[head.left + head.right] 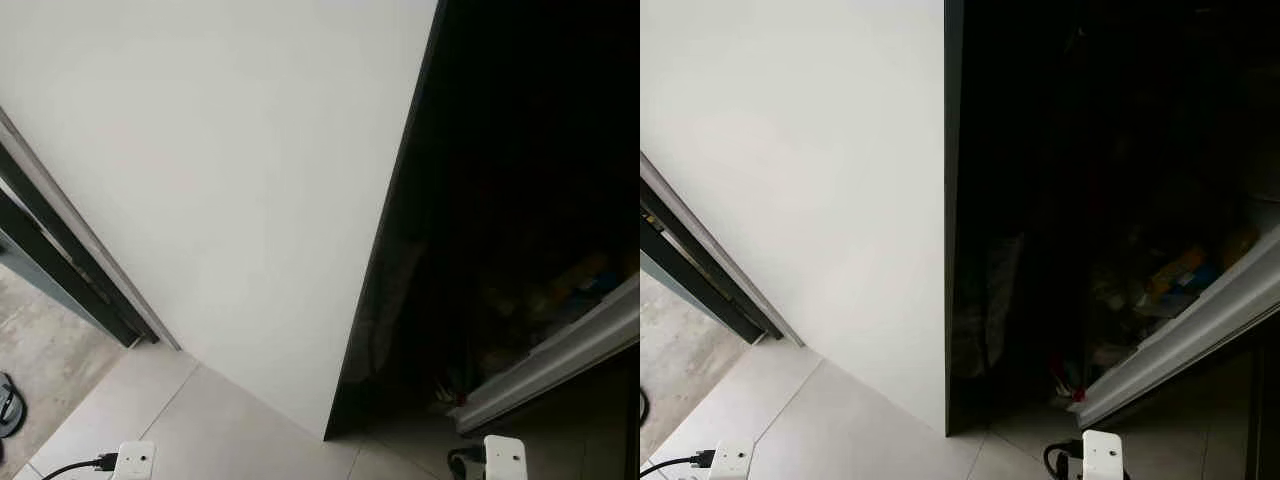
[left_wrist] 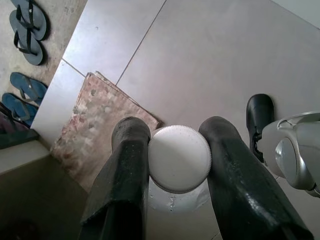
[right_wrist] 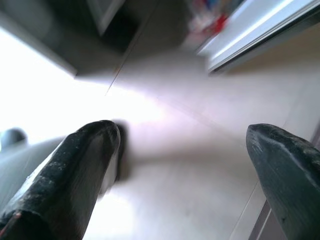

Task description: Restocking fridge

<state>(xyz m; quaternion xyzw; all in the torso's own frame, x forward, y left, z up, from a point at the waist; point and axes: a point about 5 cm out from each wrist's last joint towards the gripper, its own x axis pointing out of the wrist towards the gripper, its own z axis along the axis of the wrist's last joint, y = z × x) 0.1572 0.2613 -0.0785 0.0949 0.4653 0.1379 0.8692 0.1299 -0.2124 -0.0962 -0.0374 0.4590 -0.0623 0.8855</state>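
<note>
While my left gripper [image 2: 179,165] points at the floor tiles [image 2: 200,60], clamped on a white-capped bottle [image 2: 179,159], my right gripper [image 3: 182,175] hangs low, fingers spread.

Fridge interior [image 1: 1110,180] too dark for you to read; door-shelf items [image 1: 1175,275] only dim coloured shapes. Bottle [image 2: 179,159] body hidden beneath its white cap, between left gripper [image 2: 175,150] fingers. Right wrist view blurred. Sandals [image 2: 27,22] cut by frame edge.

a home: tiled floor [image 2: 210,55], doormat [image 2: 95,117], flip-flops [image 2: 29,22] by the open fridge [image 1: 1160,280]
</note>
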